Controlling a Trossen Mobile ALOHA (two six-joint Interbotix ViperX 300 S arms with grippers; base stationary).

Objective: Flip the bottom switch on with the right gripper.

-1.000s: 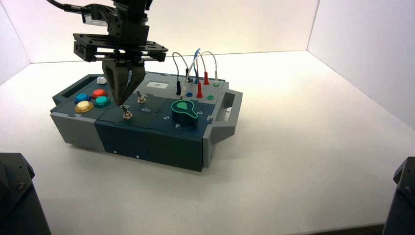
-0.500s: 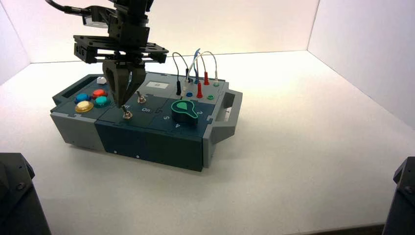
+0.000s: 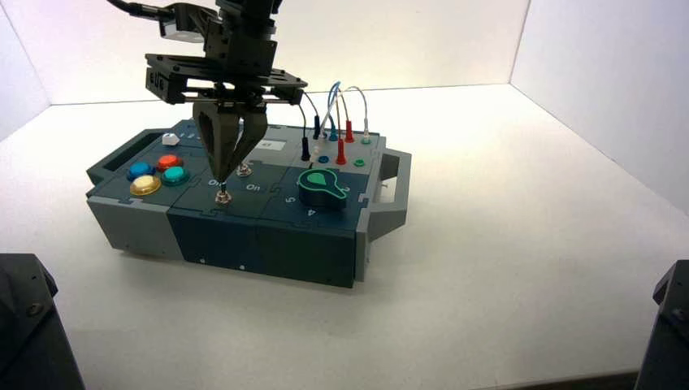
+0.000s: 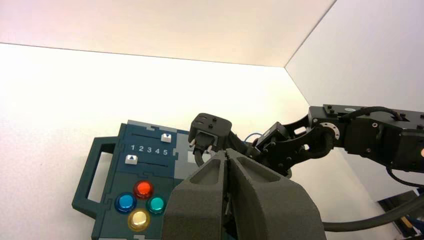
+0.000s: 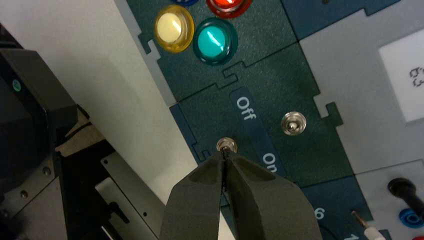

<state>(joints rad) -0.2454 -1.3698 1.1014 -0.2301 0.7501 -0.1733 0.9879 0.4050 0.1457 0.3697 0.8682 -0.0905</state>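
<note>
The right end effector [image 5: 225, 152] points down at the near edge of the box, with its 2 fingers pressed shut, so they work like 1 poking stick. The tips are right at the bottom switch [image 5: 226, 145], the little silver lever nearest the box's near edge. They hide most of the lever, so I cannot tell which way it leans or if the tips touch it.

The word "Off" [image 5: 245, 108] is on the side by the round buttons, and "On" [image 5: 269, 162] is on the side by the green knob [image 3: 322, 189]. So the job now looks like 1 small push from the Off side to the On side. Put the tips on the button side of the lever, low enough to catch it but not so low that they rub the nut. Then push gently sideways, toward the knob, until it flips, and lift straight up.

If the push is too hard or too low, the box [image 3: 306, 253] could slide or the tips could slip over the lever. Keep away from the other switch [image 5: 293, 123], farther in from the near edge, and from the green button [image 5: 211, 42].

The left end effector [image 4: 225, 151] is shut too and waits off to the side of the work.
</note>
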